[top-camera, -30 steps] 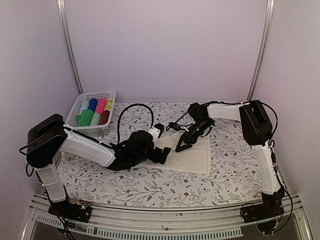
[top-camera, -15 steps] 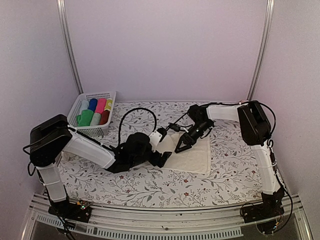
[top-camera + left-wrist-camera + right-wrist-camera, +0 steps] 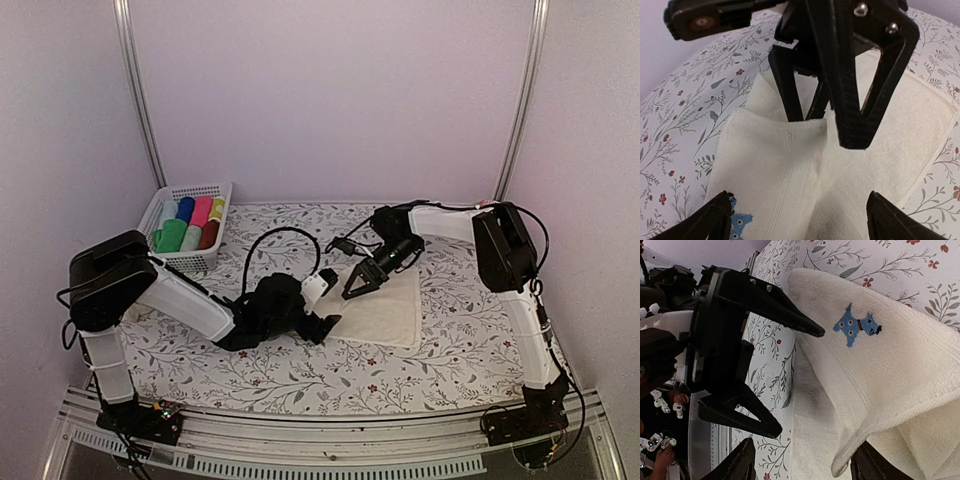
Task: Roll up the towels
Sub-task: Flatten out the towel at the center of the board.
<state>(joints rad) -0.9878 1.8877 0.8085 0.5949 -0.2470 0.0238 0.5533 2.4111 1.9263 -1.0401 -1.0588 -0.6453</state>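
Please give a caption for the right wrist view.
Open left gripper faces the folded cream towel, its blue dog mark turned up.

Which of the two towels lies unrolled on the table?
The cream-white towel with the blue dog mark; the green towel sits rolled in the basket.

Soft, even, faintly pink light; weak shadows on the worktop (image 3: 450, 330). Close up, the left pincer (image 3: 802, 222) tips blur.

White arms (image 3: 185, 300), black cables (image 3: 262, 241)
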